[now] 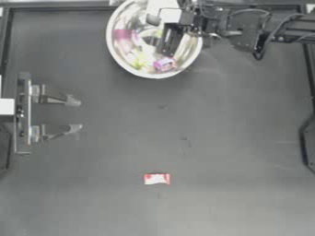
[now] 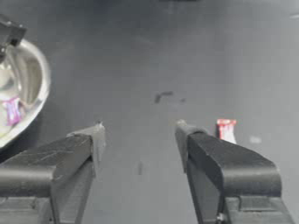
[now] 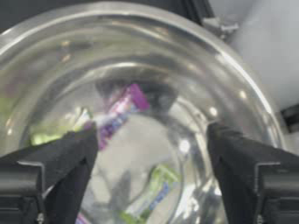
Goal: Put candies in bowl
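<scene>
Hovering right end effector [image 1: 161, 46] above bowl [image 1: 120, 54]

The right end effector [image 1: 165, 44] hides part of the bowl [image 1: 123, 57], whose top rim is cropped.

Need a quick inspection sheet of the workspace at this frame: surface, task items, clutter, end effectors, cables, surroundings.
Surface: dark table, faint scuffs near the middle.
Job's things: bowl at the far edge, holding pink-purple candy and yellow-green candy; exact count unclear among reflections. Red candy alone on the table, outside the bowl.
Clutter: nothing seen.
End effectors: right end effector open over the bowl, holding nothing; left end effector open, parked at the left side.
Cables: dark cables along the right arm.
Surroundings: frame rail along the top edge.
</scene>
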You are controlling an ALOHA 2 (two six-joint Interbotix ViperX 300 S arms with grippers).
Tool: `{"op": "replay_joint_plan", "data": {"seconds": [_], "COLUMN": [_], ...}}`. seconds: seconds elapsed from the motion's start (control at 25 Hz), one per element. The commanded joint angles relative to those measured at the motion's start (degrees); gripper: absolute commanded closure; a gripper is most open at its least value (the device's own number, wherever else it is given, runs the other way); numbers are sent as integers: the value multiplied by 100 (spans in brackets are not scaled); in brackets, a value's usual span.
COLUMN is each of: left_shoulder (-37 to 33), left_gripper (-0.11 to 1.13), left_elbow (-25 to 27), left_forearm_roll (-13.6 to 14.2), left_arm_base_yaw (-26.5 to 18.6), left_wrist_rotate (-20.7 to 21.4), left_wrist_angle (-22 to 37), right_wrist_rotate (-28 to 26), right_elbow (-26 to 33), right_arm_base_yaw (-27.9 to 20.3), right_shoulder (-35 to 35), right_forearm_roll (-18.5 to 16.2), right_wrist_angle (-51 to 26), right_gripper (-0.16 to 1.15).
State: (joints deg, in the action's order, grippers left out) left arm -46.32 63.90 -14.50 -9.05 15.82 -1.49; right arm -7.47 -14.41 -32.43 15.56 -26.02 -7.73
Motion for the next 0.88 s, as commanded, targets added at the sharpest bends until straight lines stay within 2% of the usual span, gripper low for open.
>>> {"op": "replay_joint_plan", "data": {"seconds": [0.04,0.2,0.44,0.72,0.88], "left_shoulder": [-9,-9,-9,-9,-9], "left_gripper": [14,14,14,14,14], "left_elbow": [-35,-35,-35,-44,-44], "left_forearm_roll": [-18,-18,-18,-18,-18], "left_arm_base_yaw": [-9,0,0,-9,-9], "left_wrist_rotate": [0,9,9,18,18], "left_wrist_angle": [-35,-35,0,70,97], "right_wrist_rotate": [9,0,9,0,0], "right_elbow": [-193,-817,-1969,-2760,-3111], "right_arm_base_yaw": [158,387,791,1468,1872], "right_shoulder": [-729,-1485,-2725,-3797,-4263], "right_forearm_roll": [114,211,694,1072,1169], "right_wrist_angle": [53,281,896,615,483], "right_gripper": [-1,-1,-1,-1,-1]}}
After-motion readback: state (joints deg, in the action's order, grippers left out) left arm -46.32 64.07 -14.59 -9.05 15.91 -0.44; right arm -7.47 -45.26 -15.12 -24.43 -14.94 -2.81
